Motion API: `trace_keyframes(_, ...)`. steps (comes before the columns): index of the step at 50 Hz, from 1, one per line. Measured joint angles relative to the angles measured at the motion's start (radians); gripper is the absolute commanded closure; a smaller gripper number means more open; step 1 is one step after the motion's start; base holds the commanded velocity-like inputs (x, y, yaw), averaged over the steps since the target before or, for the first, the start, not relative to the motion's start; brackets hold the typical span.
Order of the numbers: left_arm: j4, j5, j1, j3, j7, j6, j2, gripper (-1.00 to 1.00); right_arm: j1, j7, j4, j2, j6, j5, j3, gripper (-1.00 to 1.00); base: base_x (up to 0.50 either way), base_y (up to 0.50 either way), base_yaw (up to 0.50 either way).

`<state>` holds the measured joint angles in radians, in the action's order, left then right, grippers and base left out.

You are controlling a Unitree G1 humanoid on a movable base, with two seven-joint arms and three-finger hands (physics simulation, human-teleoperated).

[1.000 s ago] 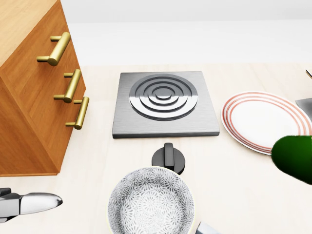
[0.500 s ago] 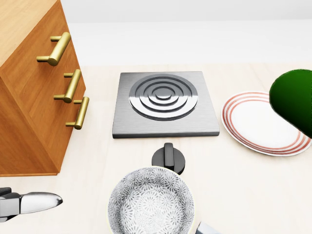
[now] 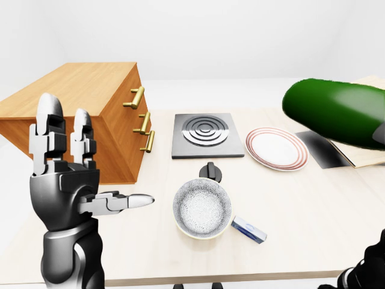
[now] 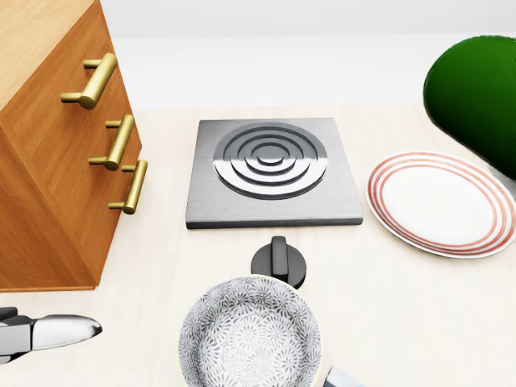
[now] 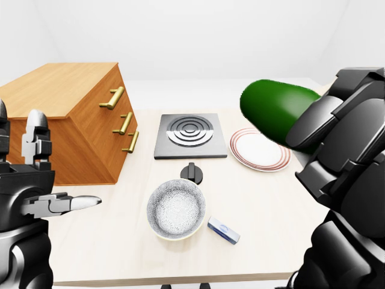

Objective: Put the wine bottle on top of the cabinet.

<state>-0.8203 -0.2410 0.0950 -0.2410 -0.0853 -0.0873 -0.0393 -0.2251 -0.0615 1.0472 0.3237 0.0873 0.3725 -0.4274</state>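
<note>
The wine bottle is held up in the air at the right, above the table. Its long axis is tipped close to level, with the rounded green end pointing toward the upper left of the right-eye view. The other end is swallowed by the right hand, so neck versus base can't really be told. The dark fingers of that hand are wrapped tight around the bottle's right part.

In the head view only a green blob is seen at the right edge, cut off by the frame, hanging above the striped plate.

The left hand is raised at the left with fingers spread straight and nothing gripped, well apart from the bottle. The cabinet sits at the table's left end, beside the stove plate.
</note>
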Motion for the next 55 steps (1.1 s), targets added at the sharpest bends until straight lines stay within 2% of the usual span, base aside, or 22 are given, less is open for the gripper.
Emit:
trace_keyframes(14,-0.031,0.013,-0.037,0.009,0.019,0.000,-0.012,-1.00,-0.084,0.021,0.000,-0.024,0.000,-0.063,0.071,1.00,0.00,0.00,0.00)
trace_keyframes(26,-0.022,0.130,-0.177,0.094,0.055,0.000,-0.029,-1.00,-0.114,0.037,0.000,-0.052,0.000,-0.108,0.117,1.00,0.00,0.00,0.00)
trace_keyframes(35,0.010,0.227,-0.277,0.164,0.059,0.000,-0.021,-1.00,-0.117,0.049,0.000,-0.067,0.000,-0.131,0.136,1.00,0.00,0.00,0.00)
trace_keyframes(55,0.010,0.384,-0.388,0.268,0.014,0.000,0.026,-1.00,-0.104,0.066,-0.014,-0.088,0.000,-0.157,0.152,1.00,0.00,0.00,0.00)
